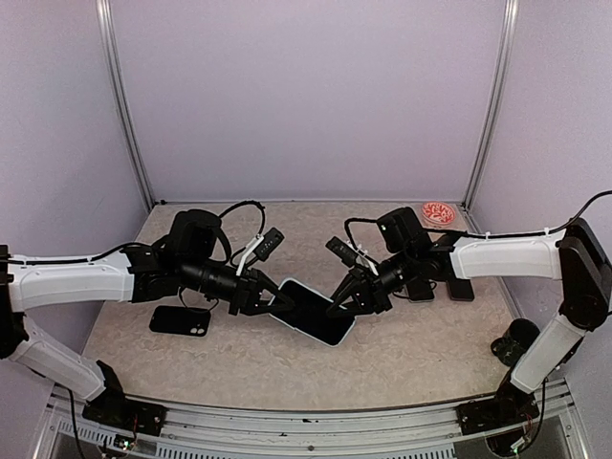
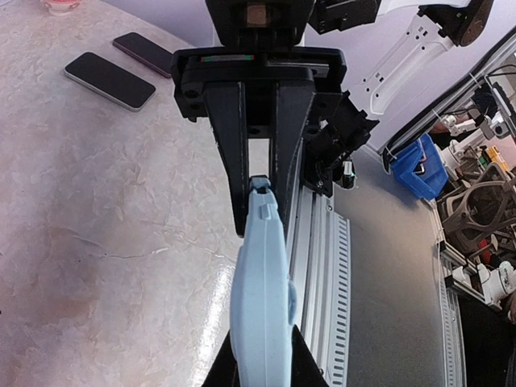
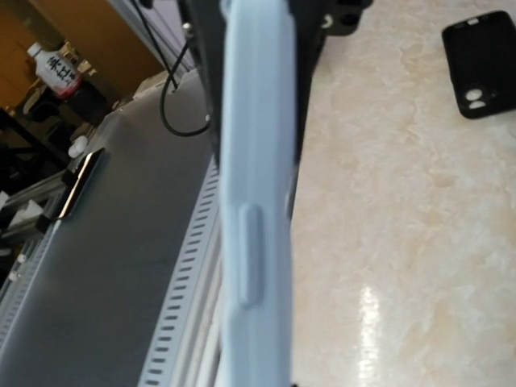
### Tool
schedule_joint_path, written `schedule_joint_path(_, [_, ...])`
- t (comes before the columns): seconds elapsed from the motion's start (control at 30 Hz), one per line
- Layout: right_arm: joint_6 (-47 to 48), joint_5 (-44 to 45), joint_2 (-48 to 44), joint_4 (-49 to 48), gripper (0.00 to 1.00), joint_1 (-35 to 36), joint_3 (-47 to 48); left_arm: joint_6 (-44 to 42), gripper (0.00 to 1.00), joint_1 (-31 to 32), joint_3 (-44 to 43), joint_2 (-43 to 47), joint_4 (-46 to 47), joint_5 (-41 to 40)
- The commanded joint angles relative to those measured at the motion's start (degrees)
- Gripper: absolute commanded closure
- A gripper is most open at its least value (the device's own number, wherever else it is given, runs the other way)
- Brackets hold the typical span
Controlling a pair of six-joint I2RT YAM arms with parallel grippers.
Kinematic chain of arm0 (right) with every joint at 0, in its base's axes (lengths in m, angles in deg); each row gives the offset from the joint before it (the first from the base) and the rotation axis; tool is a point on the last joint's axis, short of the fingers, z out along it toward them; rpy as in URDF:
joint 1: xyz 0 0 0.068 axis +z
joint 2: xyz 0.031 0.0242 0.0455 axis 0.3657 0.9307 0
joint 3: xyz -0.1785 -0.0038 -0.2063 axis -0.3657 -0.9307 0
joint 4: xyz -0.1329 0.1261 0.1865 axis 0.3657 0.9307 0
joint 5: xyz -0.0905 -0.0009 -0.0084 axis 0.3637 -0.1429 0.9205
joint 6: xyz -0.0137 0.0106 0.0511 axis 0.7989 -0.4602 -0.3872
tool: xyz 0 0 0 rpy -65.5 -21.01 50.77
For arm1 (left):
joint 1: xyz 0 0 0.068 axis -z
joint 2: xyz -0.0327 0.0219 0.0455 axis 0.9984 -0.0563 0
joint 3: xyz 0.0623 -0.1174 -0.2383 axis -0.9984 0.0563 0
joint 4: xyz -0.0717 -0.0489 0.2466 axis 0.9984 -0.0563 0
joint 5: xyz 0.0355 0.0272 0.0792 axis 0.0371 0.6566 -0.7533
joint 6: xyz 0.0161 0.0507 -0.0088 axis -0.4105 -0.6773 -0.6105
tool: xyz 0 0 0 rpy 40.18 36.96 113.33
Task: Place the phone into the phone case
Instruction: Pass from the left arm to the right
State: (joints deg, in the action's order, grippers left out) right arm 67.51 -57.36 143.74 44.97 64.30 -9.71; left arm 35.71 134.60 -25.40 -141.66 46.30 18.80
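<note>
Far L on the table (image 1: 287, 373): a black case (image 1: 180, 320), flat, nothing touching it. The L gripper (image 1: 271, 298) is clamped on the left end of the blue case (image 1: 311, 314), its fingers (image 2: 230, 149) pinching the thin edge. The blue case is held up above the table between both arms, dark face up (phone seated in it or not, can't tell). The R gripper (image 1: 342, 304) has its jaws pressed narrow against both sides of the case's right end. Further R, two phones (image 1: 422, 290) lie side by side. A red-patterned disc (image 1: 439, 212) is at the back R corner.
</note>
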Motion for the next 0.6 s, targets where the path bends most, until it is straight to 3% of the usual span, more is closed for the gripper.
schedule_joint_path(0.0, [-0.1, -5.6, -1.2, -1.8, 0.93, 0.3, -0.6, -1.2, 1.00, 0.1, -2.4, 2.9, 2.0, 1.3])
schedule_joint_path(0.07, [-0.7, -7.4, -2.6, -3.3, 0.99, 0.3, -1.3, -1.1, 1.00, -0.2, -2.2, 3.6, 2.3, 1.8])
schedule_joint_path(0.27, [-3.5, -10.1, -5.9, -9.5, 1.00, 0.1, -3.9, 0.1, 0.97, -1.3, -1.8, 4.7, 3.1, 1.1])
schedule_joint_path(0.33, [-5.4, -8.0, -6.0, -9.7, 1.00, 0.1, -3.8, 1.2, 0.74, -1.9, -1.8, 4.6, 3.7, -0.2])
schedule_joint_path(0.57, [-10.1, -3.4, -7.4, -15.7, 1.00, -0.4, -5.9, 6.6, 0.19, -3.0, 0.3, 7.3, 9.4, -6.2])
